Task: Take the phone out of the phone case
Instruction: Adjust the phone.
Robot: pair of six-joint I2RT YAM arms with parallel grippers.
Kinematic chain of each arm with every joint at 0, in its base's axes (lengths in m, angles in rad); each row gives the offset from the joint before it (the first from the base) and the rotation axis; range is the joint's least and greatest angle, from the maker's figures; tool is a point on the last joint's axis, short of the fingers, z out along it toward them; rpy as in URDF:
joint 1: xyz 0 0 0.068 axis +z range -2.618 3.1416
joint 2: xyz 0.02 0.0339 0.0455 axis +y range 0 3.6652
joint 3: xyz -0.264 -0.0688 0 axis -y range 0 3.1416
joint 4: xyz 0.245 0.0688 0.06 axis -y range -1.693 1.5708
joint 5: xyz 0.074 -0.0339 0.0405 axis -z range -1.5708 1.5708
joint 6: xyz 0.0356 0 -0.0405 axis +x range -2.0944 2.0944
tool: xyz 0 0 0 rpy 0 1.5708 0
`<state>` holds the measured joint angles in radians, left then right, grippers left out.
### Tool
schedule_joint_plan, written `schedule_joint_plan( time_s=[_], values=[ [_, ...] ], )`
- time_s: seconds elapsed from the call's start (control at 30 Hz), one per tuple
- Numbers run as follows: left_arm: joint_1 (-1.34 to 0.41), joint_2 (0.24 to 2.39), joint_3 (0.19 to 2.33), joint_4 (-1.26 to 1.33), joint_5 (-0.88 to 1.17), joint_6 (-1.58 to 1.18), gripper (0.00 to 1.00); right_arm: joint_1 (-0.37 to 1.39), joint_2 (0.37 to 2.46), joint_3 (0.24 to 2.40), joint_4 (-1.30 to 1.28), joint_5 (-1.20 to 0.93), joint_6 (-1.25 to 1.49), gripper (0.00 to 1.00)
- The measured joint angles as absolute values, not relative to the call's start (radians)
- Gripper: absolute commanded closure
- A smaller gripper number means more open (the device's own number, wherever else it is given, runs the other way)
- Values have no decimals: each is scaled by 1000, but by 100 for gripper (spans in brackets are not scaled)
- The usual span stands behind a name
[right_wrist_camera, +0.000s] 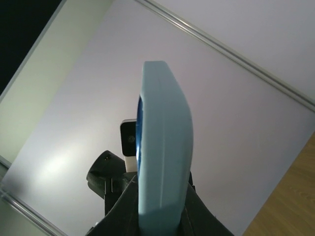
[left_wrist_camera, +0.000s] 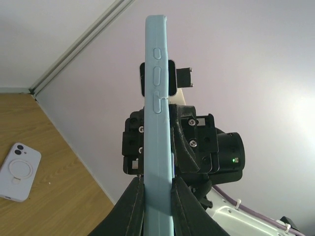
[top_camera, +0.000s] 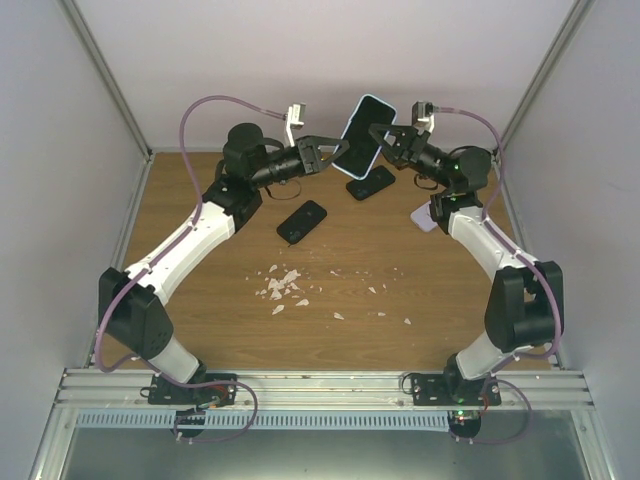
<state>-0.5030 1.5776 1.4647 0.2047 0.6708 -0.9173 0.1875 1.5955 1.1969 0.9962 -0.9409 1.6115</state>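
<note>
Phone [top_camera: 360, 138] sits in pale blue case [left_wrist_camera: 158, 147], held in air above counter [top_camera: 440, 290], between both arms. Left jaws pinch case edge low down. Right jaws pinch opposite edge.

My call:
- keep one side firm
- peel case lip off corner
- push phone out from back
- no twisting

Counter is wood, carrying:
- white crumbs [top_camera: 283, 285]
- dark phone [top_camera: 302, 220]
- second dark phone [top_camera: 370, 183]
- white ringed case [left_wrist_camera: 18, 172], flat

Pale walls [top_camera: 440, 60], metal rails [top_camera: 105, 75].

light: bright, even, diffuse | shadows: faint, soft | glare: bloom on wall [right_wrist_camera: 56, 164] | focus: phone case [right_wrist_camera: 165, 147] blurred close-up
</note>
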Motion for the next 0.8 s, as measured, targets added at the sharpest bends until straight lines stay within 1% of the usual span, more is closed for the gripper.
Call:
schedule_joint_plan(
  time_s=[0.1,0.17,0.2,0.33,0.4,0.43,0.5,0.57,0.7,0.8],
  values=[
    [-503,1577,1448,213,668,-908,87,184,1599,1197,985,-952,1597,94],
    [-501,1577,1447,204,669,-885,79,177,1599,1196,977,-965,1584,96],
    [-498,1577,1447,197,671,-871,73,173,1599,1195,977,-974,1578,97],
    [-484,1574,1444,167,697,-805,38,144,1598,1174,968,-985,1559,98],
    [-463,1565,1433,155,727,-778,23,120,1598,1161,955,-989,1542,99],
    [-450,1560,1426,145,748,-767,19,108,1598,1155,953,-993,1535,99],
    [-426,1550,1414,134,782,-739,15,93,1597,1145,957,-999,1525,100],
    [-395,1542,1402,121,836,-701,14,86,1596,1131,971,-1010,1515,99],
    [-356,1539,1402,47,931,-596,14,77,1596,1098,1034,-1056,1509,99],
    [-352,1539,1401,-24,995,-521,16,71,1596,1076,1133,-1091,1533,100]
  ],
)
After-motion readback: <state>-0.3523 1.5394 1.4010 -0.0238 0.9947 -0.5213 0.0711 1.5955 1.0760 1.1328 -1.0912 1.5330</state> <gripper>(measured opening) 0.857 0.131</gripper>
